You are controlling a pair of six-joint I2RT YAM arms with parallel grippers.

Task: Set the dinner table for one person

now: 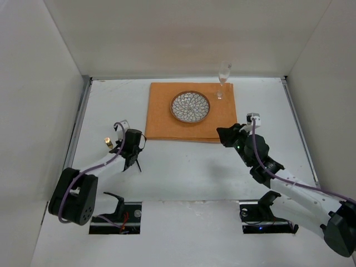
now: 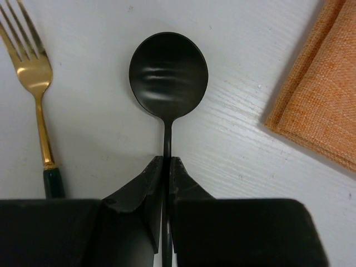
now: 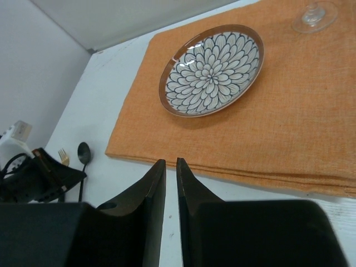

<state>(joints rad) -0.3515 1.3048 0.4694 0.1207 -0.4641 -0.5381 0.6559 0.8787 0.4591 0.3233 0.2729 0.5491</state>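
Matte black, the spoon [image 2: 168, 75] is being pinched by its thin handle in the left hand [image 2: 166, 162], a gold fork [image 2: 34, 78] lying just beside; the left wrist view is showing this plainly, the top view only a glint. The white table [image 1: 183, 172] is spreading beneath both arms, bearing the orange cloth [image 1: 161, 122] with a patterned plate [image 1: 190, 107] and stemmed glass [image 1: 223, 75]. The right hand [image 3: 171, 162] is hovering near the cloth's edge, fingers almost pressed together, gripping nothing

Matte black metal spoon [image 2: 168, 72]; polished gold fork [image 2: 33, 75]; coarse-woven orange cloth [image 2: 322, 94]; matte white, faintly grained dinner table [image 2: 100, 133].
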